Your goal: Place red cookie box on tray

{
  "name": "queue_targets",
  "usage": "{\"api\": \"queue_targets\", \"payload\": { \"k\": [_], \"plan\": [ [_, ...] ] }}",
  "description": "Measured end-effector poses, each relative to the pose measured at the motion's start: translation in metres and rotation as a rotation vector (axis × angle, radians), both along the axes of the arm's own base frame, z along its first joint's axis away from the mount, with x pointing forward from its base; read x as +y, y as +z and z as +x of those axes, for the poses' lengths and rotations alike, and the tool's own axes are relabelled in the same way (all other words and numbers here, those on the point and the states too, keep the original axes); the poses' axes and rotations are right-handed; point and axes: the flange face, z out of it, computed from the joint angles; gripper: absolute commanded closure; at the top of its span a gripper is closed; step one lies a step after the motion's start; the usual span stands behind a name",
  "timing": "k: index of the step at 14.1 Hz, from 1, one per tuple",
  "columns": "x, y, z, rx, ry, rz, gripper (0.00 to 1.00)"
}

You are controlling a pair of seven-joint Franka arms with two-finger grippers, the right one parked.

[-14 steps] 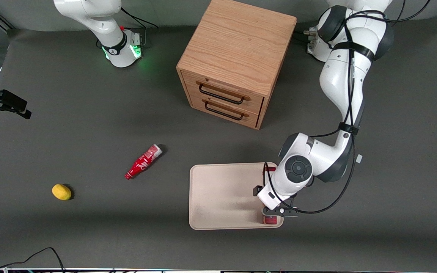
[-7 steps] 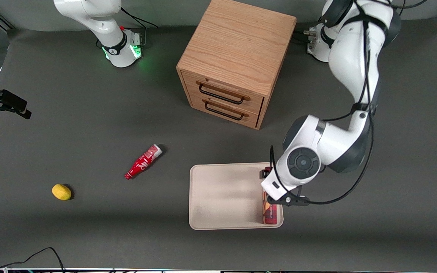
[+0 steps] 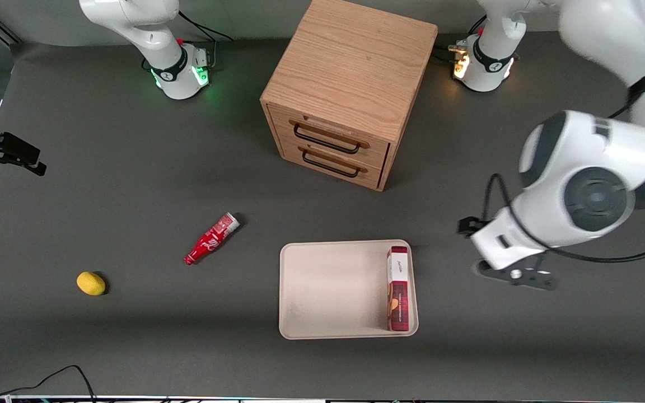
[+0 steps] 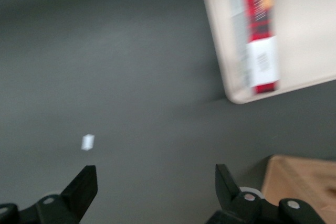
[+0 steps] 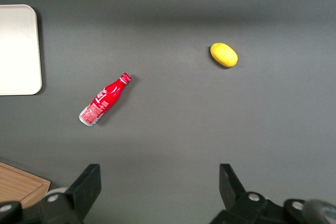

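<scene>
Now we see the red cookie box (image 3: 398, 289) lying flat in the tray (image 3: 328, 291), tight along the tray's short rim at the working arm's end. Its white end points toward the wooden drawer cabinet (image 3: 347, 89); its plaid end sits in the tray corner nearest the front camera. In the left wrist view the box (image 4: 261, 30) runs parallel to that rim of the tray (image 4: 223, 51), just inside it.

Our gripper (image 4: 155, 190) is up off the table, well apart from the tray, toward the working arm's end. Fingers (image 4: 84, 184) spread wide, nothing between them, only bare dark mat (image 4: 131, 77) below. In the front view the gripper (image 3: 515, 274) is plainly visible below the wrist body.

We also see a small white scrap (image 4: 87, 141) on the mat near the gripper. Toward the parked arm's end: a red bottle (image 3: 211, 239) on its side and a yellow lemon (image 3: 90, 283), both clear of the tray. Both cabinet drawers look closed.
</scene>
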Motion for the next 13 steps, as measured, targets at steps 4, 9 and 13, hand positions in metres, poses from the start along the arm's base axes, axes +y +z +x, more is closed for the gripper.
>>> {"api": "queue_targets", "payload": {
  "k": [4,9,13],
  "plan": [
    [0.107,0.018,-0.032,-0.011,-0.032,-0.026,0.0],
    [0.157,0.063,-0.093,-0.044,-0.003,-0.04,0.0],
    [0.164,0.093,-0.124,-0.029,0.069,-0.041,0.0]
  ]
}}
